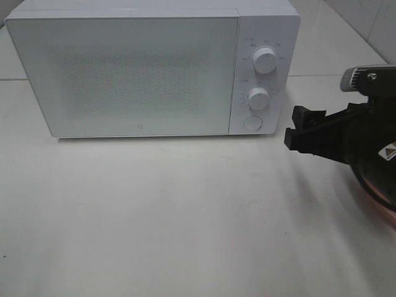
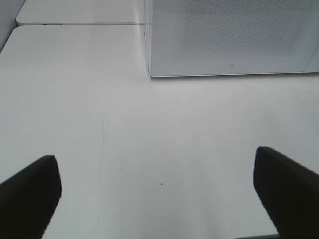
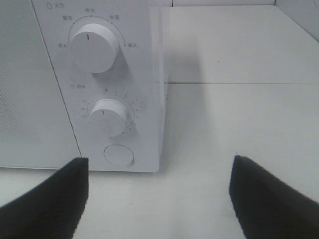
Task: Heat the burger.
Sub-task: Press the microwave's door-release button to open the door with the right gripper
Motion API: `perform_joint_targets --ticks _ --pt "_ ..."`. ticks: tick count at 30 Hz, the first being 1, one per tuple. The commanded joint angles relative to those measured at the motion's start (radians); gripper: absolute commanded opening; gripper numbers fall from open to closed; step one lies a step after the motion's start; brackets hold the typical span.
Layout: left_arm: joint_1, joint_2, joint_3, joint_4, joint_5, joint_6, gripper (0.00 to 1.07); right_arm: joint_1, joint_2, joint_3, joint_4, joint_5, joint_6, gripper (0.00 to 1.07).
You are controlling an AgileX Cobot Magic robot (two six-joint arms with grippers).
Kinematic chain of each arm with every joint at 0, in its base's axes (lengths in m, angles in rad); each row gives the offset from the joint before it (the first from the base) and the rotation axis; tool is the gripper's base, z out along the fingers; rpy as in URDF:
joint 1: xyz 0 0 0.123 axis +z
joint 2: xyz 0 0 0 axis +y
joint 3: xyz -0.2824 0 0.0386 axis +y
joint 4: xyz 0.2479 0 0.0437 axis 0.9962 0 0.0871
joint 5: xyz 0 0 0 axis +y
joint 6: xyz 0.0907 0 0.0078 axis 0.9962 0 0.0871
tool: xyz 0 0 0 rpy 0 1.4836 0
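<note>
The burger shows in none of the views. A white microwave (image 1: 124, 68) stands at the back of the table with its door shut. My right gripper (image 1: 301, 129) hovers open and empty just right of the microwave's control panel, its fingers pointing at it. In the right wrist view the right gripper (image 3: 159, 199) faces the round door button (image 3: 118, 155) below the two knobs. My left gripper (image 2: 157, 199) is open over bare table in front of the microwave's left front corner (image 2: 149, 69); it is outside the exterior high view.
The panel carries an upper knob (image 1: 265, 60), a lower knob (image 1: 258, 98) and a round button (image 1: 252, 122). A pink plate rim (image 1: 378, 201) peeks out under my right arm at the right edge. The white table (image 1: 185, 216) stretches in front of the microwave.
</note>
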Motion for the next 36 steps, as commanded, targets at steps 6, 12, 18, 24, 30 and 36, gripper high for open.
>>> perform_joint_targets --ticks 6,12,18,24,30,36 --pt "-0.004 -0.021 0.003 0.0 -0.004 -0.007 1.01 0.177 0.105 -0.004 0.163 -0.182 -0.023 0.75" --pt "-0.004 -0.021 0.003 0.0 -0.004 -0.007 1.01 0.273 0.168 -0.037 0.276 -0.209 -0.025 0.75" --pt "-0.004 -0.021 0.003 0.0 -0.004 -0.007 1.01 0.274 0.191 -0.052 0.283 -0.201 -0.021 0.75" --pt "-0.004 -0.021 0.003 0.0 -0.004 -0.007 1.01 0.274 0.191 -0.051 0.287 -0.199 0.064 0.75" --pt "-0.004 -0.021 0.003 0.0 -0.004 -0.007 1.01 0.274 0.191 -0.051 0.287 -0.191 0.362 0.75" --pt "-0.004 -0.021 0.003 0.0 -0.004 -0.007 1.01 0.274 0.191 -0.051 0.287 -0.135 0.783 0.71"
